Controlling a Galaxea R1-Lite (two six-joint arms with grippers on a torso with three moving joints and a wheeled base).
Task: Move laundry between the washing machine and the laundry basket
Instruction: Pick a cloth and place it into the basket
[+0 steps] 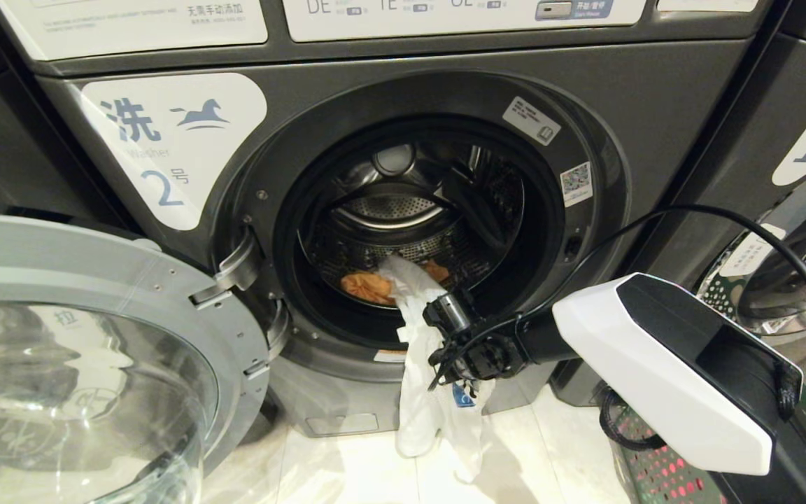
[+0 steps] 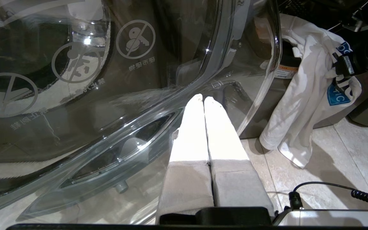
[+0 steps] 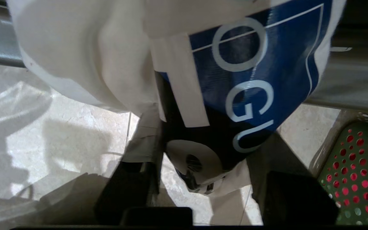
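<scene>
The left gripper [image 2: 203, 99] hung with its pale fingers [image 2: 190, 127] pressed together, just beside the open glass door [image 2: 113, 105]. Beyond, a white shirt [image 2: 302, 105] with a blue print draped down toward the tiled floor [image 2: 337, 159].

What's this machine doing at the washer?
A robot is unloading laundry. Its right gripper is closing on a white T-shirt with a blue print, which hangs out of the open washing machine toward the floor. An orange garment lies in the drum. The laundry basket sits nearby. The left gripper is shut, idle beside the open door.
</scene>
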